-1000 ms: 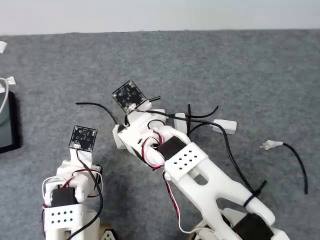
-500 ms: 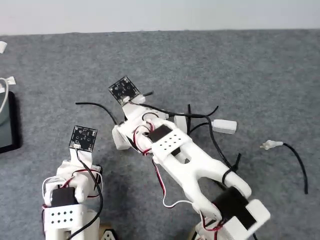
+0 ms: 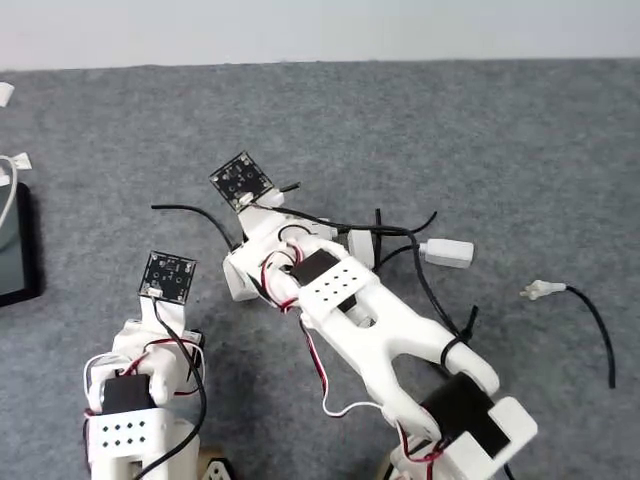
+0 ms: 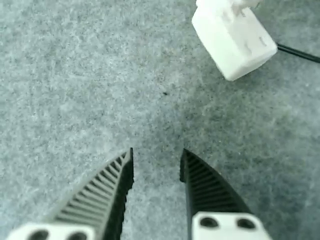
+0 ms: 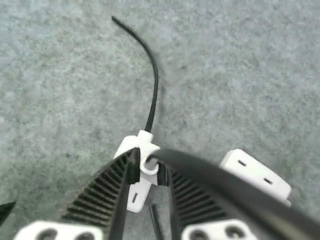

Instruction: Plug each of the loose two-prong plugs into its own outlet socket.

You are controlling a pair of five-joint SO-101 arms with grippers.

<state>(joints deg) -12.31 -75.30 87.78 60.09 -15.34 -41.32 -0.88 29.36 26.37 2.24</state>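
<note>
Right jaws are clenched on a white connector (image 5: 139,189) trailing a black cord (image 5: 154,85). Whether it is a plug or a socket I cannot tell, and a two-slot outlet socket (image 5: 255,176) lies just beside that connector on the grey tabletop (image 5: 60,75). Left jaws hang released with nothing between them, off to the connector's side over bare tabletop, with a white corded block (image 4: 234,42) lying near their tips. Out beyond a second outlet socket (image 3: 448,252), well apart from the connector, the loose two-prong plug (image 3: 541,291) lies flat on the tabletop with its own cord curling away.
</note>
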